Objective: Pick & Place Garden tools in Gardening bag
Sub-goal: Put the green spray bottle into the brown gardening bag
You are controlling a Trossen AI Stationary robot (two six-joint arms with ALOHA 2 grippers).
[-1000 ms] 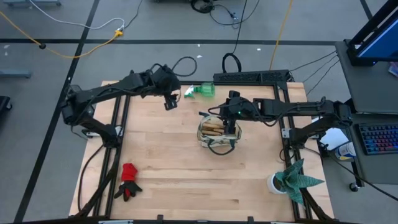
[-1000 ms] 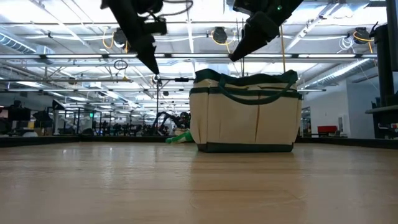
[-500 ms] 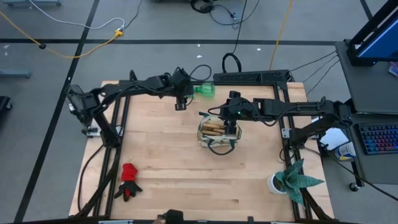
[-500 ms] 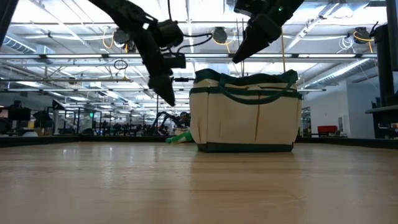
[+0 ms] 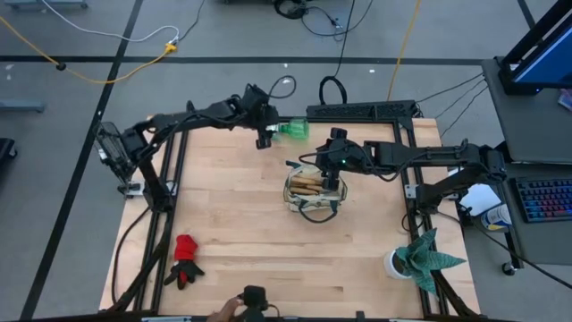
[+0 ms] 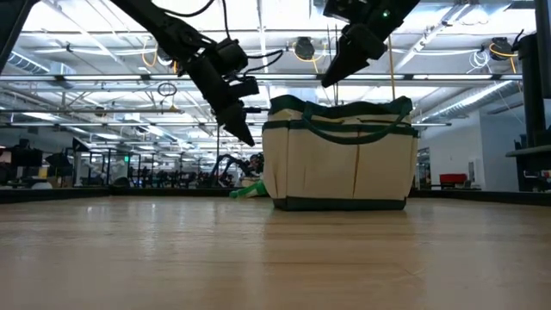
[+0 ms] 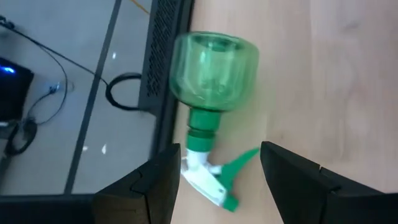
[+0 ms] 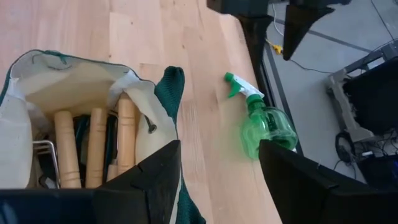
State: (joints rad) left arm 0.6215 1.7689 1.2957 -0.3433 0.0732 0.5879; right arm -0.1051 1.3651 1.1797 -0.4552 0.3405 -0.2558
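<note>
1. Step in hand, as I judge it: fetching the green spray bottle (image 5: 295,130), which lies on its side by the bench's far edge. The left gripper (image 5: 263,141) hovers just beside it, fingers spread and empty.
2. Next, it must straddle the bottle's neck, then close.
3. The right gripper (image 5: 332,185) hangs over the gardening bag (image 5: 308,192), fingers apart, seemingly empty.
4. The right wrist and high views show wooden handles (image 8: 94,148) inside; only the high view shows the red glove (image 5: 185,259) near the front-left corner.

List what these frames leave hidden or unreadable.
- Gardening bag contents: right wrist view shows only wooden handles; tool heads sit below the rim.
- Spray bottle: low view shows a sliver behind the bag.
- Red glove: too small in the high view to tell its finger positions.
</note>
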